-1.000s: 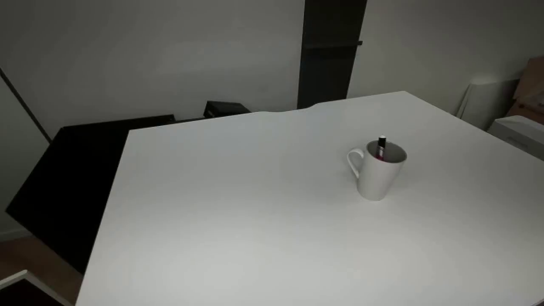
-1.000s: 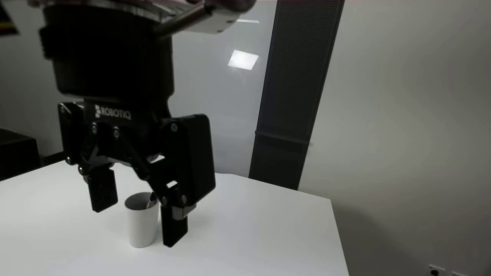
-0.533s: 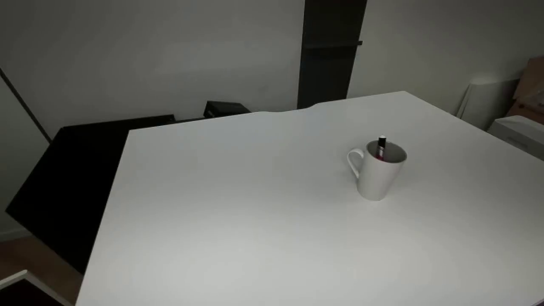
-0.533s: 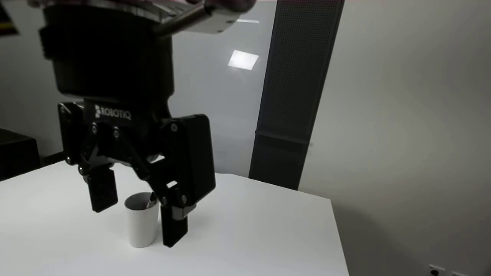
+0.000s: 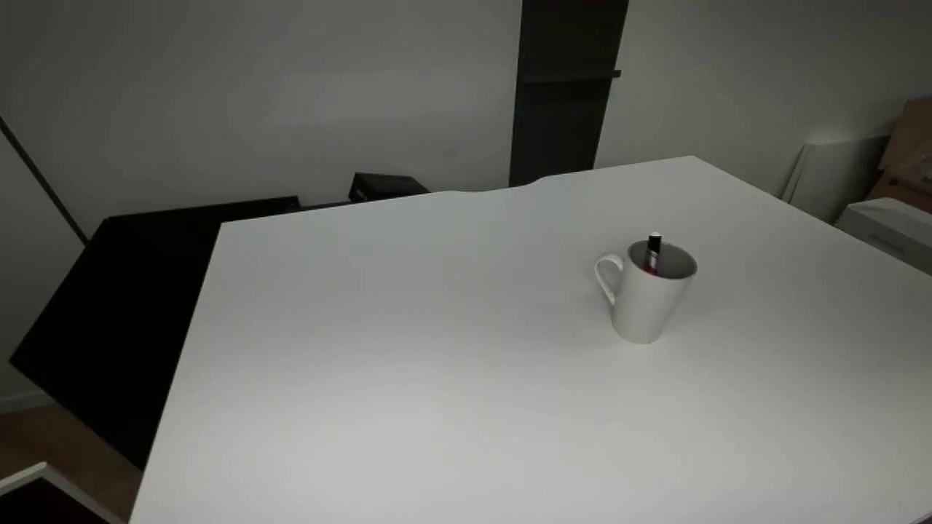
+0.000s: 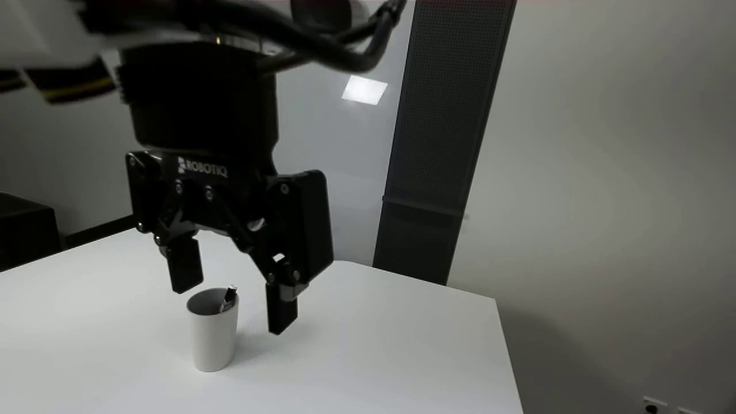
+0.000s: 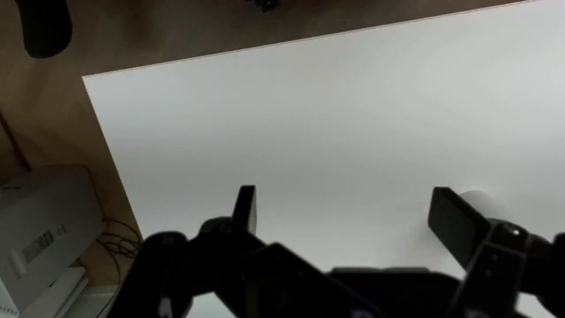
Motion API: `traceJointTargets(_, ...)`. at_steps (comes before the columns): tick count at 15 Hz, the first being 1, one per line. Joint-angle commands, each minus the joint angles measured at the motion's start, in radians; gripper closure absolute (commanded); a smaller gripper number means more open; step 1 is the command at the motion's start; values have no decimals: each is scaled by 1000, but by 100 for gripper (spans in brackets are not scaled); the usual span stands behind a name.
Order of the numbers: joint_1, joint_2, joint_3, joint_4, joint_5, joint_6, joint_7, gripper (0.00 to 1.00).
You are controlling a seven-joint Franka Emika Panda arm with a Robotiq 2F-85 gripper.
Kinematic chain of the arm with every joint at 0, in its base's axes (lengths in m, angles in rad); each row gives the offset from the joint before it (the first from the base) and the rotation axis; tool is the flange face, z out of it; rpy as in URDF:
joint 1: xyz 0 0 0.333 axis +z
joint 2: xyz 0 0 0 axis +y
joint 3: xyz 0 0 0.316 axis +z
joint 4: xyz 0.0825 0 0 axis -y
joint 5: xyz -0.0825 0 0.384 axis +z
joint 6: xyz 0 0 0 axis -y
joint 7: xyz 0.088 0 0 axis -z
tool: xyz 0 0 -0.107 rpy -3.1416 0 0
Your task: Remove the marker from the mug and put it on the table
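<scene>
The white mug (image 5: 646, 309) stands upright on the white table (image 5: 408, 349); the mug also shows in an exterior view (image 6: 214, 342). The marker (image 5: 654, 251), with a black upper part and a red hint lower down, leans inside the mug with its top above the rim; it also shows in an exterior view (image 6: 229, 298). My gripper (image 6: 234, 305) is open and empty, above the table. In the wrist view my gripper (image 7: 342, 194) has wide-apart fingers, and the right one hides most of the mug (image 7: 479, 201). The marker is hidden there.
A dark panel (image 6: 443, 172) stands against the wall behind the table. A black surface (image 5: 116, 313) lies beyond the table's left edge in an exterior view. In the wrist view a pale box (image 7: 44, 229) and cables (image 7: 119, 240) lie off the table's edge.
In an exterior view my gripper has shifted right and slightly up and looks smaller, uncovering the marker's top. It stays open. The mug and marker have not moved.
</scene>
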Motion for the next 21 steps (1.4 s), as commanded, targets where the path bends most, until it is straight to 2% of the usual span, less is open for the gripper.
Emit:
traceJointTargets(1, 66, 187, 12, 129, 88, 73, 18, 0)
traceJointTargets(5, 122, 383, 29, 266, 182, 117, 4, 0)
traceJointTargets(11, 145, 585, 64, 434, 278, 115, -16, 0)
traceJointTargets(14, 147, 663, 88, 499, 407, 105, -94, 0)
traceJointTargets(17, 136, 739, 122, 570, 553, 48, -218, 0)
traceJointTargets(18, 133, 760, 131, 590, 570, 37, -233, 0)
traceJointTargets(19, 136, 780, 135, 606, 545, 37, -193, 0)
traceJointTargets(20, 133, 724, 134, 534, 532, 75, -198, 0)
traceJointTargets(21, 132, 745, 140, 551, 531, 71, -197, 0)
